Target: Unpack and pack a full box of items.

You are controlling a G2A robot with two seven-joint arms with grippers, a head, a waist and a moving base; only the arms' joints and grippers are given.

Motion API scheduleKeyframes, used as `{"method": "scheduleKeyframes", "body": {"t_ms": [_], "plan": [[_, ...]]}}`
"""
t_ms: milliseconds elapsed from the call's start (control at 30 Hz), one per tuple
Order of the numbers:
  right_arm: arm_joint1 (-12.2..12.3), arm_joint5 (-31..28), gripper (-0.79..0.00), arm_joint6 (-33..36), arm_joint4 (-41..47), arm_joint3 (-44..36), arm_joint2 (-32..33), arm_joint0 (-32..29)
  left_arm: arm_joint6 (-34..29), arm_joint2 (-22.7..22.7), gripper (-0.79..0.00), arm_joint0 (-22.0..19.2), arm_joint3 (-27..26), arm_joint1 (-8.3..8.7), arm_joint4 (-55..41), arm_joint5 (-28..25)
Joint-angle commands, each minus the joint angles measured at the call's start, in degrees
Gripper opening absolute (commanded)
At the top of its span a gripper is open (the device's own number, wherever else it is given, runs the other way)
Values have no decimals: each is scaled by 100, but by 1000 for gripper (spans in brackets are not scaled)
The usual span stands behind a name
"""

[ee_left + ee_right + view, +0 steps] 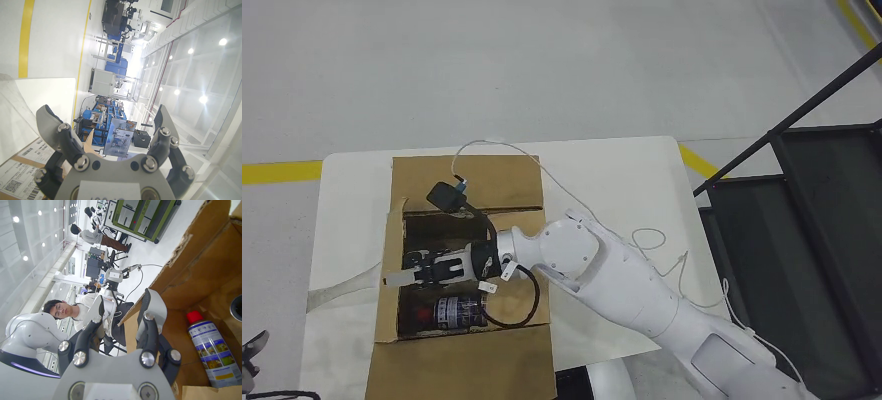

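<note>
An open cardboard box [492, 175] lies on the white table [622, 180], its left flap standing up. Inside it lies a spray can [454, 312] with a red cap [194, 316]. A black wrist camera [447, 195] on a white cable [504, 145] is mounted on my right arm. My right gripper [404, 272] is inside the box at its left wall, open; in the right wrist view the right gripper [123, 298] has the torn edge of the cardboard wall [132, 309] between its fingers. My left gripper [104, 113] is open and holds nothing, off the table's corner.
A dark round rim [236, 308] shows in the box beyond the spray can. A labelled cardboard flap [22, 166] lies below the left gripper. Bare table [612, 170] stretches right of the box. A black stair frame [802, 230] stands to the right.
</note>
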Motion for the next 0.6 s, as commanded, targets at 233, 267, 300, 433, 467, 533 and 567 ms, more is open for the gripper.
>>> {"method": "scheduleKeyframes", "body": {"t_ms": [233, 267, 300, 433, 467, 533, 567], "plan": [[-323, 1, -480, -397, 2, 462, -622, 620, 0, 0, 0, 0, 0, 0, 0, 0], [-368, -13, -486, -455, 10, 545, -695, 681, 0, 0, 0, 0, 0, 0, 0, 0], [-413, -29, -499, -501, -4, 631, -774, 748, 0, 0, 0, 0, 0, 0, 0, 0], [-609, -150, -536, -703, 100, 968, -1039, 951, 0, 0, 0, 0, 0, 0, 0, 0], [-658, -178, -545, -749, 136, 1048, -1093, 996, 0, 0, 0, 0, 0, 0, 0, 0], [-756, -225, -560, -843, 168, 1204, -1199, 1088, 0, 0, 0, 0, 0, 0, 0, 0], [-804, -224, -570, -893, 162, 1293, -1252, 1134, 0, 0, 0, 0, 0, 0, 0, 0]]}}
